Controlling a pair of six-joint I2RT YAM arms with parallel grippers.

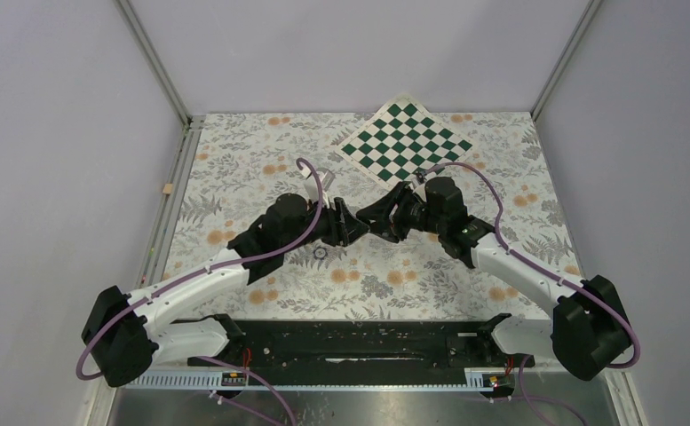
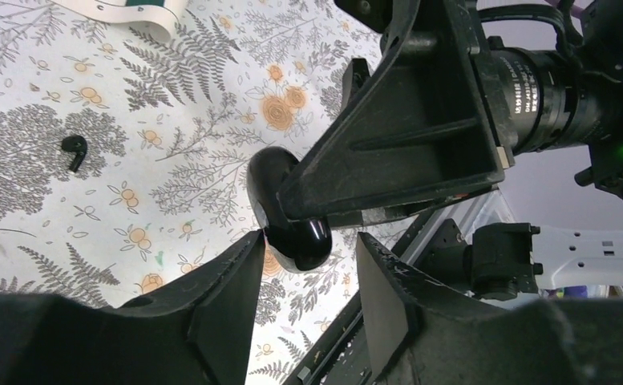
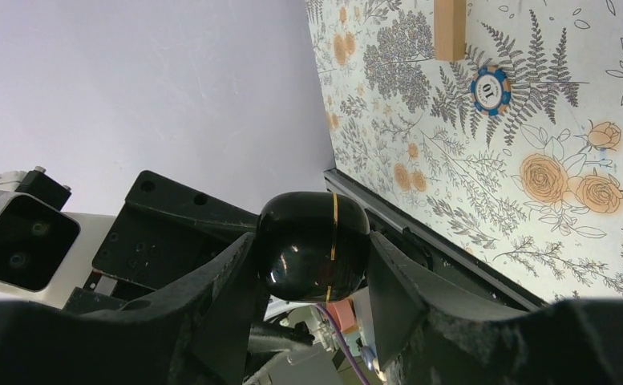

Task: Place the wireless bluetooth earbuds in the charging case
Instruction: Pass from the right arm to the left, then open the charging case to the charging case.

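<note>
- Noted between the fingers of the right gripper (image 3: 311,265): small glossy black oval charging case (image 3: 304,233), clenched from both sides and held up off the table.
- Lid closed against the body at a thin gold seam, as seen from the right wrist.
- Found at the left gripper (image 2: 309,241): fingers parted, not grasping. One fingertip (image 2: 248,249) just at the lower end of the charging case, the other standing clear of it.
- Seen well apart from the left fingers, out past the fingertip nearest the case: one tiny glossy black earbud (image 2: 73,150) with a short stem, lying loose on the grey-and-orange floral-print cloth (image 2: 171,96).
- Recorded beyond the right fingertips, on the same cloth: round blue-and-white poker chip (image 3: 488,88), with a tan wooden block (image 3: 450,28) near it, not touching.
</note>
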